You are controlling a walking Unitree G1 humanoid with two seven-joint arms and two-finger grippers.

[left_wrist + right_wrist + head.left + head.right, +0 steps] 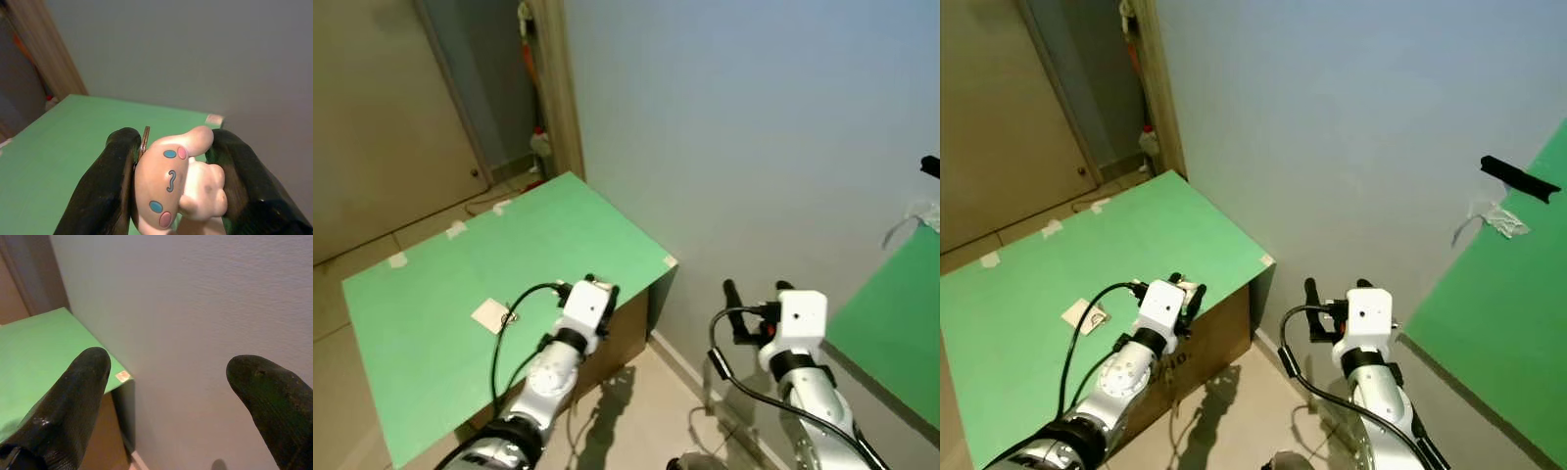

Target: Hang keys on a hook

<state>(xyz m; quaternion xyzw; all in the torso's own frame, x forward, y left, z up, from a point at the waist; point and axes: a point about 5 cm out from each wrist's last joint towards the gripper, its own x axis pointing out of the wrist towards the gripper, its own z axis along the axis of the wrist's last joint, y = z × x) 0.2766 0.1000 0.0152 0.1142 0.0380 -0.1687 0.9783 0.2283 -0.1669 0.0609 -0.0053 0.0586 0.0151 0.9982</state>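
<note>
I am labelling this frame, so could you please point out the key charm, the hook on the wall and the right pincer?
key charm (171, 188), left wrist view, on its pale face.
hook (1518, 180), right eye view, on the black bar's middle.
right pincer (171, 401), right wrist view, midway between its fingertips.

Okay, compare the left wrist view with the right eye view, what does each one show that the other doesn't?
Left wrist: close up, the left end effector is clamped on the keychain charm, a pale cartoon face, with a metal key ring tucked beside it.

Right eye: the black hook high on the wall, the right end effector open, and a small card lying on the green surface.

Shared: the green surface and the grey wall.
</note>
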